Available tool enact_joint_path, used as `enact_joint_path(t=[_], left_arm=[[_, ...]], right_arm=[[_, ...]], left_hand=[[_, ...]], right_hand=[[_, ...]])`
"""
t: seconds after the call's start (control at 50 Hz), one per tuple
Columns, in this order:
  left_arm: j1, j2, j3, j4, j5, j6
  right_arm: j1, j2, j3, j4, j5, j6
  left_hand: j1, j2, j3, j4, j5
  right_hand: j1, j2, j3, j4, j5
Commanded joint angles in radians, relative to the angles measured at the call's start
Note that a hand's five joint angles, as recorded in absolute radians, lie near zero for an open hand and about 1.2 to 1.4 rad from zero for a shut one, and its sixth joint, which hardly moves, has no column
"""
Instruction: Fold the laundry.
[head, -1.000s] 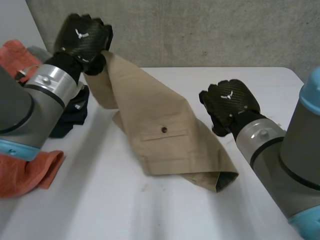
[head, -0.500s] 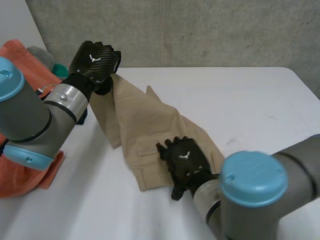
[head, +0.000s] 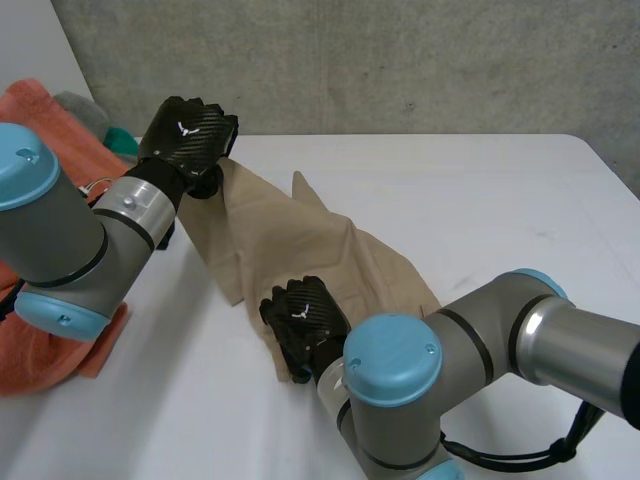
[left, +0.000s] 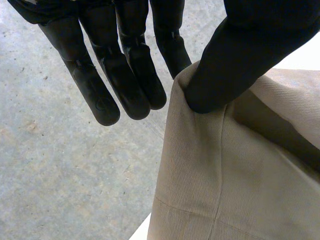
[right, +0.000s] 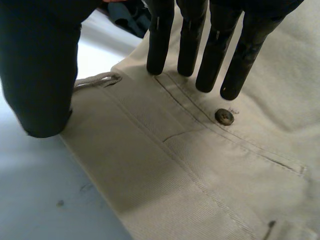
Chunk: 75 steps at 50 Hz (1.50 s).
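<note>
Along my left side sits other laundry. An orange cloth (head: 45, 345) lies at the near left under my left arm. More orange, with a grey and green cloth (head: 100, 118), lies farther back. A dark cloth (right: 125, 15) lies just beyond the trousers (head: 310, 240), past my right fingertips. My own right arm crosses the near middle of the desk (head: 500, 190) and covers the trousers' near end. The broad white top shows to my right as far as the rounded far corner, and a concrete wall (head: 400, 60) stands behind the far edge. The tan trousers run slantwise from a raised end at far left down to the waist end at near centre (back pocket facing up). My left hand (head: 190, 140) holds that raised end off the desk, the cloth pinched between thumb and one finger, with the other fingers (left: 125, 80) straight beside it. My right hand (head: 305, 322) rests with straight fingers on the waist part and grips nothing. Its fingertips press just by the pocket button (right: 224, 116), and its thumb (right: 42, 75) is just beside the waistband's edge.
</note>
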Motion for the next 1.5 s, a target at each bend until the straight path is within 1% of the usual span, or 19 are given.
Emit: enact_joint_path(t=[0.02, 0.1, 0.18, 0.26, 0.3, 0.36, 0.38, 0.4, 0.42, 0.46, 0.48, 0.56, 0.58, 0.6, 0.68, 0.78, 0.94, 1.26, 1.5], left_arm=[[0.002, -0.006, 0.002, 0.0, 0.001, 0.0], [0.002, -0.007, 0.004, 0.0, -0.001, 0.0], [0.01, -0.006, 0.003, -0.001, -0.001, -0.002], [0.011, 0.007, 0.004, -0.005, -0.002, -0.005], [0.01, 0.01, 0.002, -0.005, -0.002, -0.005], [0.005, 0.016, 0.001, -0.008, -0.002, -0.005], [0.003, 0.016, -0.001, -0.009, -0.002, -0.005], [0.002, 0.014, -0.001, -0.009, -0.002, -0.005], [-0.001, 0.014, -0.002, -0.008, -0.001, -0.005], [0.0, 0.013, -0.004, -0.008, -0.001, -0.006], [0.0, 0.011, -0.004, -0.009, -0.002, -0.006], [-0.001, -0.002, -0.005, -0.009, -0.001, -0.005], [-0.003, -0.004, -0.007, -0.009, -0.001, -0.005], [-0.001, -0.004, -0.007, -0.009, -0.002, -0.005], [0.002, -0.006, -0.005, -0.009, -0.001, -0.005], [0.005, -0.006, -0.002, -0.009, -0.001, -0.006], [0.003, -0.006, -0.004, -0.009, -0.001, -0.006], [0.002, -0.006, -0.001, -0.008, 0.001, -0.006], [0.002, -0.006, -0.002, -0.008, 0.001, -0.006]], right_arm=[[-0.002, 0.039, -0.042, -0.002, 0.0, -0.02], [-0.002, 0.05, -0.056, 0.006, 0.002, -0.023], [-0.015, 0.023, -0.053, 0.029, 0.009, -0.022], [-0.065, -0.081, -0.03, 0.073, 0.01, -0.016], [-0.122, -0.17, -0.01, 0.113, 0.0, -0.026], [-0.151, -0.214, 0.001, 0.19, -0.035, -0.036], [-0.15, -0.205, 0.003, 0.207, -0.052, -0.037], [-0.148, -0.194, 0.006, 0.221, -0.07, -0.034], [-0.147, -0.18, 0.012, 0.244, -0.099, -0.024], [-0.142, -0.168, 0.021, 0.247, -0.119, -0.011], [-0.139, -0.165, 0.024, 0.245, -0.127, -0.002], [-0.094, -0.106, 0.018, 0.221, -0.142, 0.042], [-0.084, -0.088, 0.015, 0.212, -0.144, 0.046], [-0.081, -0.083, 0.013, 0.209, -0.145, 0.044], [-0.065, -0.068, 0.004, 0.189, -0.162, 0.032], [-0.059, -0.027, -0.016, 0.167, -0.187, -0.016], [-0.059, 0.03, -0.079, 0.159, -0.176, -0.083], [-0.061, 0.078, -0.148, 0.114, -0.155, -0.085], [-0.061, 0.09, -0.172, 0.106, -0.153, -0.086]], left_hand=[[0.264, 0.199, 0.204, 0.195, 0.219], [0.264, 0.199, 0.204, 0.195, 0.219], [0.264, 0.199, 0.204, 0.195, 0.219], [0.264, 0.199, 0.204, 0.195, 0.219], [0.264, 0.199, 0.204, 0.195, 0.219], [0.264, 0.199, 0.204, 0.195, 0.219], [0.264, 0.199, 0.204, 0.195, 0.219], [0.264, 0.199, 0.204, 0.195, 0.219], [0.264, 0.199, 0.204, 0.195, 0.219], [0.264, 0.199, 0.204, 0.195, 0.219], [0.264, 0.199, 0.204, 0.195, 0.219], [0.264, 0.199, 0.204, 0.195, 0.219], [0.264, 0.199, 0.204, 0.195, 0.219], [0.264, 0.199, 0.204, 0.195, 0.219], [0.264, 0.199, 0.204, 0.195, 0.219], [0.264, 0.199, 0.204, 0.195, 0.219], [0.264, 0.199, 0.204, 0.195, 0.219], [0.264, 0.199, 0.204, 0.195, 0.219], [0.264, 0.199, 0.204, 0.195, 0.219]], right_hand=[[0.473, 0.444, 0.441, 0.439, 0.466], [0.912, 0.883, 0.88, 0.878, 0.905], [0.913, 0.884, 0.881, 0.879, 0.906], [0.913, 0.884, 0.881, 0.879, 0.906], [0.913, 0.884, 0.881, 0.879, 0.906], [0.913, 0.884, 0.881, 0.879, 0.906], [0.876, 0.847, 0.844, 0.842, 0.87], [0.751, 0.722, 0.719, 0.717, 0.744], [0.479, 0.45, 0.447, 0.445, 0.473], [0.196, 0.167, 0.164, 0.162, 0.189], [0.137, 0.107, 0.105, 0.102, 0.13], [0.066, 0.037, 0.034, 0.032, 0.059], [-0.056, -0.086, -0.088, -0.091, -0.063], [-0.095, -0.125, -0.127, -0.13, -0.102], [-0.175, -0.204, -0.207, -0.209, -0.182], [-0.157, -0.187, -0.19, -0.192, -0.164], [-0.049, -0.078, -0.081, -0.083, -0.056], [0.383, 0.353, 0.351, 0.348, 0.376], [0.374, 0.344, 0.342, 0.339, 0.367]])
